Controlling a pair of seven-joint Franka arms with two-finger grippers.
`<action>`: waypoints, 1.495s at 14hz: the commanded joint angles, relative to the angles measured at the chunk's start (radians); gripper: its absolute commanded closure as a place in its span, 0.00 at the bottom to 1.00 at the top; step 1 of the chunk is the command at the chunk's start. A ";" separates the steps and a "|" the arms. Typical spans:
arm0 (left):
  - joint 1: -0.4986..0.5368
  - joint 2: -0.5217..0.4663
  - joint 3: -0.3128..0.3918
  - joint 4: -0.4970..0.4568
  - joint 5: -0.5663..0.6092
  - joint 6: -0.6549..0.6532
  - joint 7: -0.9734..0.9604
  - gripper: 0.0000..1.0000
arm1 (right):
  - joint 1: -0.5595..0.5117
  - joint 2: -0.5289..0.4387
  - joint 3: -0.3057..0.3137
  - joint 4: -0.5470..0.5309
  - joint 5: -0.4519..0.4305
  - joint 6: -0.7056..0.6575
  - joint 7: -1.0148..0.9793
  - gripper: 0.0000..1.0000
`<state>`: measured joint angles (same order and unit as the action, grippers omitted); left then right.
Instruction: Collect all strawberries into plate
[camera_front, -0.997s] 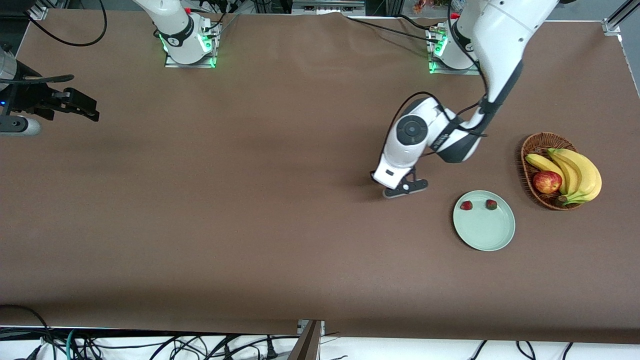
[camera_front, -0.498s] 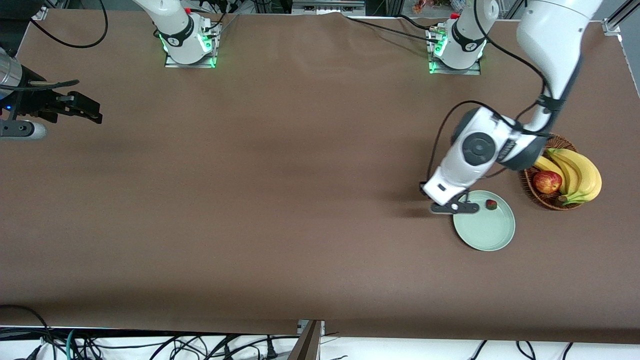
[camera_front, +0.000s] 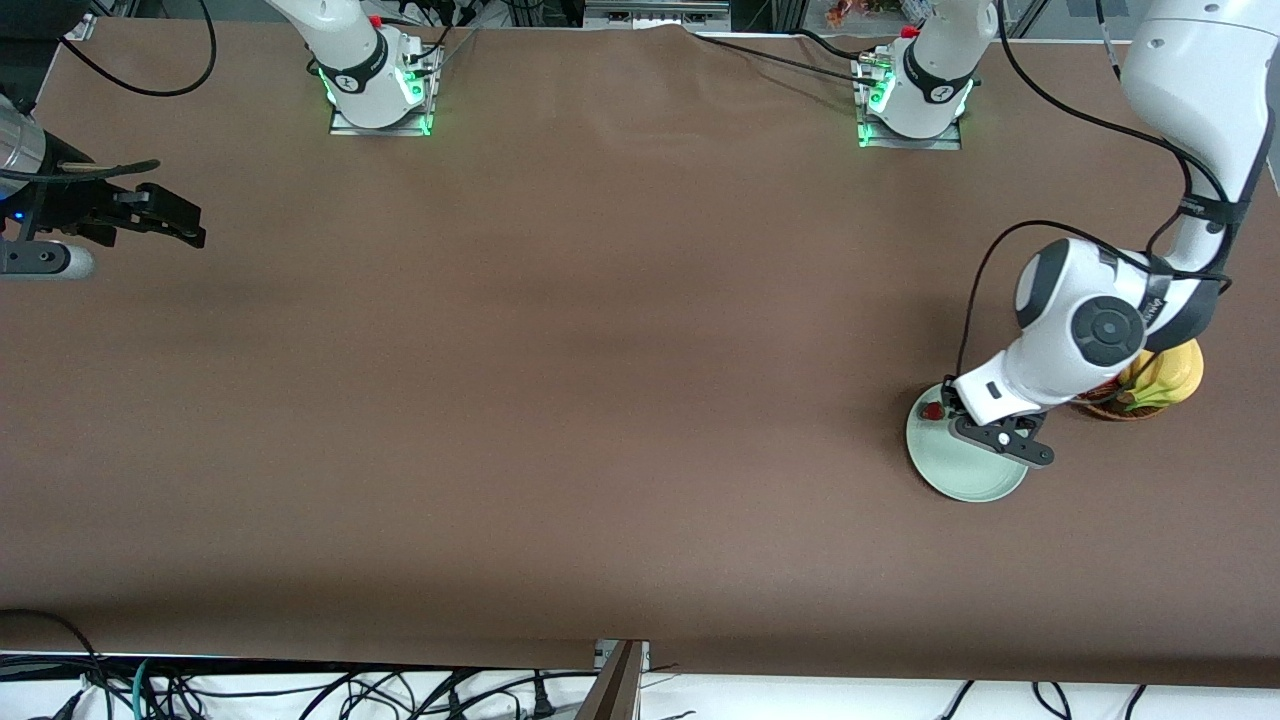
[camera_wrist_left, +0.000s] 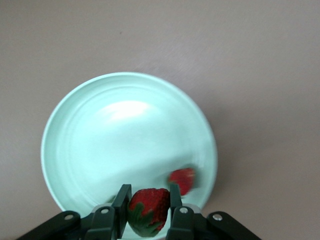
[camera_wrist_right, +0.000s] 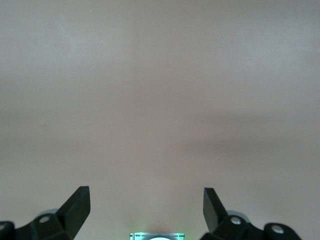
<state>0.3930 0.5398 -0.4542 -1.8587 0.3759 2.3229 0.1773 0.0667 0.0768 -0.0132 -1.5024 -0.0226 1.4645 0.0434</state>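
Note:
The pale mint-green plate (camera_front: 960, 478) lies near the left arm's end of the table. My left gripper (camera_front: 1003, 441) hangs low over it, shut on a strawberry (camera_wrist_left: 148, 206) with its green top showing. The left wrist view shows the plate (camera_wrist_left: 110, 140) below the fingers and another strawberry (camera_wrist_left: 182, 180) lying on it near the rim. In the front view one strawberry (camera_front: 932, 410) lies on the plate's edge that is farther from the camera; the arm hides only part of the plate. My right gripper (camera_front: 172, 216) waits open and empty above the right arm's end of the table, and its own view shows it (camera_wrist_right: 146, 205) over bare cloth.
The brown wicker basket with bananas (camera_front: 1165, 380) stands beside the plate toward the left arm's end, mostly hidden by the left arm. The brown cloth (camera_front: 560, 400) covers the whole table. Cables hang along the table's near edge.
My left gripper has carried the strawberry from over the bare table toward the left arm's end, and is now over the plate. The right arm has barely moved.

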 joint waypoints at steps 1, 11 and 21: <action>0.021 0.037 -0.012 0.048 0.015 0.009 0.105 0.06 | -0.005 0.003 0.009 0.013 -0.016 -0.004 -0.013 0.00; 0.018 -0.214 -0.162 0.082 0.000 -0.391 -0.114 0.00 | -0.005 0.008 0.009 0.013 -0.016 0.000 -0.008 0.00; -0.119 -0.435 0.082 0.359 -0.328 -0.837 -0.217 0.00 | -0.005 0.008 0.007 0.013 -0.017 0.002 -0.008 0.00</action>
<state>0.3845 0.1911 -0.5449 -1.4380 0.1468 1.4877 -0.0417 0.0668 0.0827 -0.0132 -1.5018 -0.0234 1.4679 0.0432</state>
